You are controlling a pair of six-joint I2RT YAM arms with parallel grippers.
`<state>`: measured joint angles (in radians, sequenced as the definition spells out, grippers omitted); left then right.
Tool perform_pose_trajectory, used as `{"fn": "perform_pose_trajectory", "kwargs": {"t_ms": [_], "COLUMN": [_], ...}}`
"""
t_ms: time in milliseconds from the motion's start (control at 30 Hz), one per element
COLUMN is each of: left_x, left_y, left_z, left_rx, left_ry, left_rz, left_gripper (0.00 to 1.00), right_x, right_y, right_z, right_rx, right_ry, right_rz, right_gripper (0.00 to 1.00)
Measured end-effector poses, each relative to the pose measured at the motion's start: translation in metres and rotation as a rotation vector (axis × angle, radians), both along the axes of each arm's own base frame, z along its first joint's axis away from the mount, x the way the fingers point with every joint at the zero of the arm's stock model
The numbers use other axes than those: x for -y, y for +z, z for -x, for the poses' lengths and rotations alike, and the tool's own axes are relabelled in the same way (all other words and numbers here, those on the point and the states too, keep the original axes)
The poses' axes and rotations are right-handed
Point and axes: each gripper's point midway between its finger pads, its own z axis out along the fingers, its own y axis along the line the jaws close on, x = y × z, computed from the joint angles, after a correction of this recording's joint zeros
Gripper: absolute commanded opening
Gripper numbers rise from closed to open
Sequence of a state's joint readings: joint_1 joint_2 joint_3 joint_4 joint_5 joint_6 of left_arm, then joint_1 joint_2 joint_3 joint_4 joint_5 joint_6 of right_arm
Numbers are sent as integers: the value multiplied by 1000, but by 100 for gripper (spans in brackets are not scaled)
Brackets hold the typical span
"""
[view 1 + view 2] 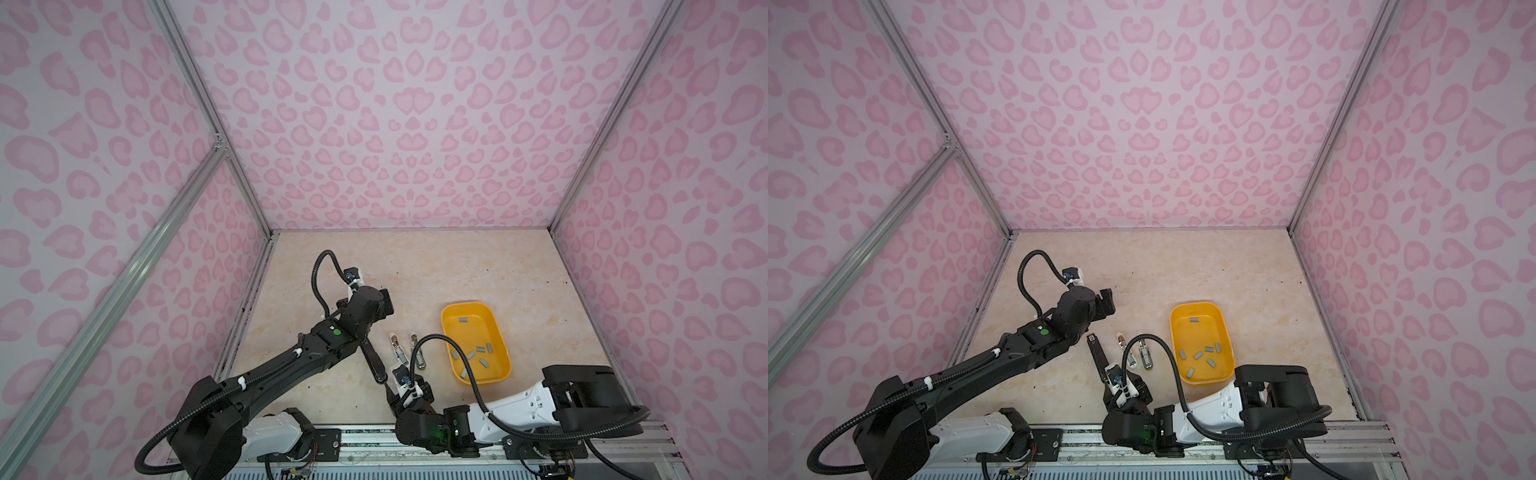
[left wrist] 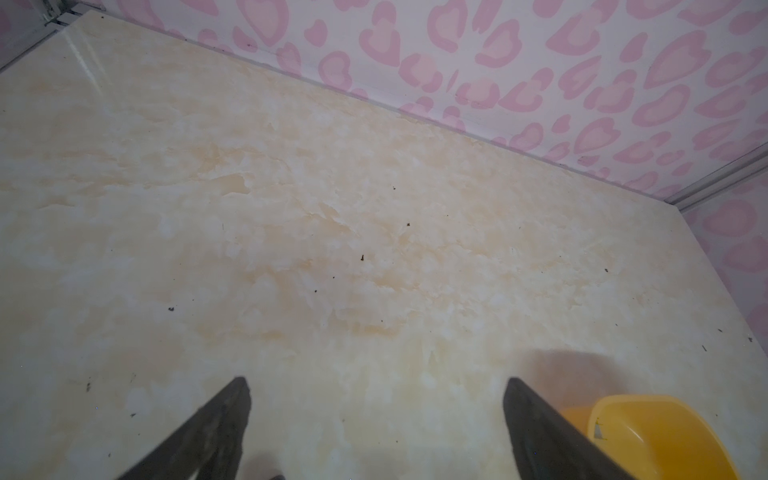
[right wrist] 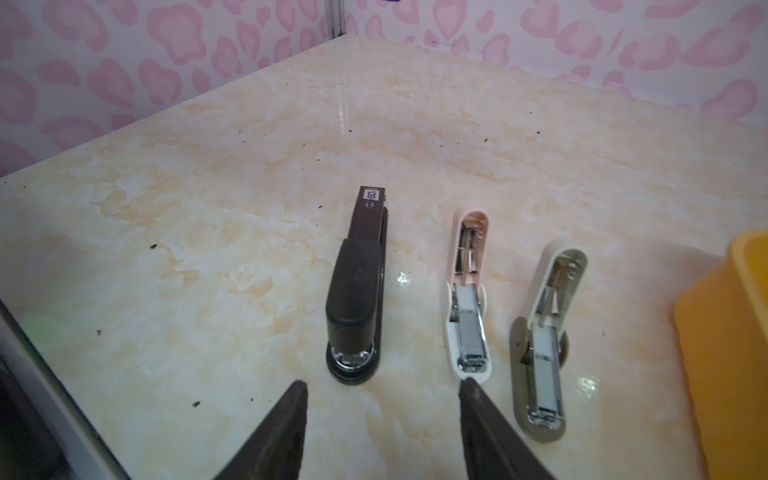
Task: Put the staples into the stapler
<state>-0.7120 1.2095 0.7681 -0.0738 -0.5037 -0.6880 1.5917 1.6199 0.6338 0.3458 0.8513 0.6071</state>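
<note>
Pink heart-blotched walls (image 1: pixel 395 124) close in three sides of a marbled beige tabletop (image 1: pixel 415 270), which is flecked with dark specks. On the right side of it sits a yellow tub (image 1: pixel 465 305), open-topped and long. The staples (image 1: pixel 471 355) lie loose on its floor: six short grey strips are scattered at odd angles in the near half, and one (image 1: pixel 464 320) lies alone near the far end. Both top views show these seven. Just left of the tub three staplers lie side by side, all pointing away from the robot. Nearest the tub is a grey stapler (image 3: pixel 544 353), then a pink stapler (image 3: pixel 467 291), both with their tops swung back and their metal channels showing. A black stapler (image 3: pixel 357 286), the longest, lies shut on the far left of the row. The right gripper (image 3: pixel 384 382) hangs low at the near end of the row, its jaws partly spread with nothing between them. One fingertip lines up with the end of the pink stapler, but I cannot tell if they touch. The left gripper (image 2: pixel 376 382) hovers above bare tabletop beyond the staplers, spread wide and empty, with the tub's rim (image 2: pixel 623 401) beside one finger.
</note>
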Motion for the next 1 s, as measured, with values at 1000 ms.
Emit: {"fn": "perform_pose_trajectory", "kwargs": {"t_ms": [1000], "left_x": [8], "left_y": [-15], "left_z": [21], "left_rx": [-65], "left_ry": [-73], "left_rz": [113], "left_gripper": [96], "right_x": [42], "right_y": [-72], "right_z": [-31], "right_rx": [-149], "right_ry": [-19], "right_rz": [55], "right_gripper": [54]}}
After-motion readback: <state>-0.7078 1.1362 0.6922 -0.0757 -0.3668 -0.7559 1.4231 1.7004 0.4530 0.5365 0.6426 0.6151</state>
